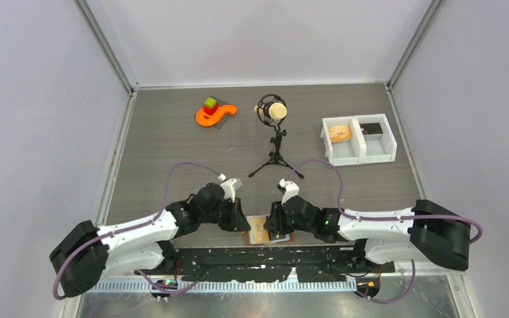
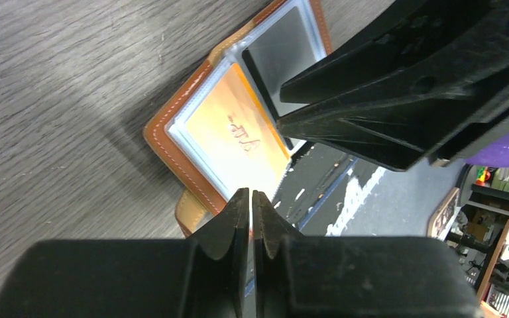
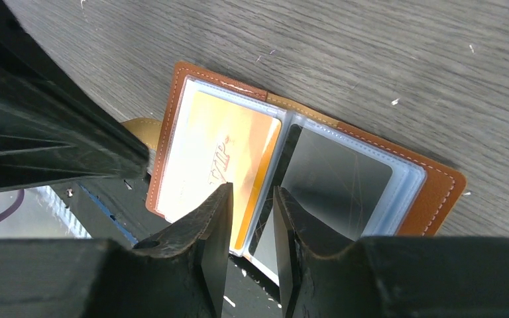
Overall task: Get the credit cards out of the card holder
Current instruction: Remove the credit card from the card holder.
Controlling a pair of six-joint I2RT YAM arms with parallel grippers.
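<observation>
Card holder [image 1: 265, 230] open, overhanging counter [image 1: 172, 146] near edge. Left tool [image 2: 250, 197] nearly closed at gold card [image 3: 219, 152] edge; right tool [image 3: 252, 192] narrowly open over fold.

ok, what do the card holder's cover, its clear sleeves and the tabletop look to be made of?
Card holder cover: tan leather or faux leather, matte, with pale stitching along the edge; which of the two is open.
Sleeves: clear soft plastic, glossy; the cards show through.
Tabletop: grey wood-grain, probably laminate, a low sheen with small white specks.
</observation>
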